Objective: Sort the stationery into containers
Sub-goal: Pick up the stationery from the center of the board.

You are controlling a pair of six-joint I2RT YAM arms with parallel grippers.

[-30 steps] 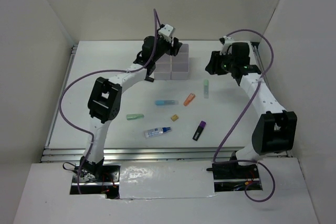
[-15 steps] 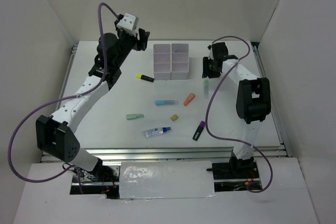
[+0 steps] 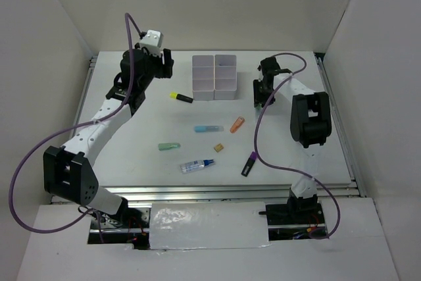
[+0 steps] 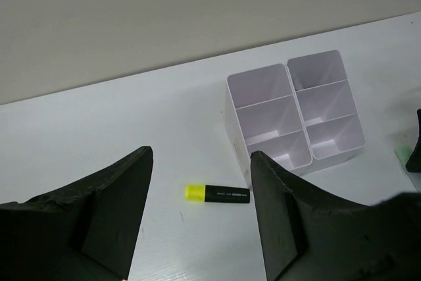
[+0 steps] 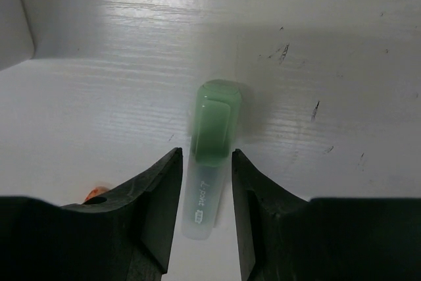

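judging by the bins [image 3: 214, 94] at the far edge of the worktop [image 3: 131, 136], a small item in the back cell of the right-hand one, we have sorted at least one thing already. our right gripper [image 5: 205, 156] sits low near the far right corner, fingers narrow on either side of the pale marker [image 5: 214, 120] lying there; whether they pinch it we cannot tell. our left gripper [image 4: 200, 156] hangs wide and empty toward the far left corner, above the yellow marker [image 3: 181, 97]. blue marker [image 3: 208, 128], orange marker [image 3: 237, 124], green marker [image 3: 169, 146], purple marker [image 3: 249, 163], tube [image 3: 197, 165] and tan block [image 3: 218, 147] lie mid-worktop, all left to sort.
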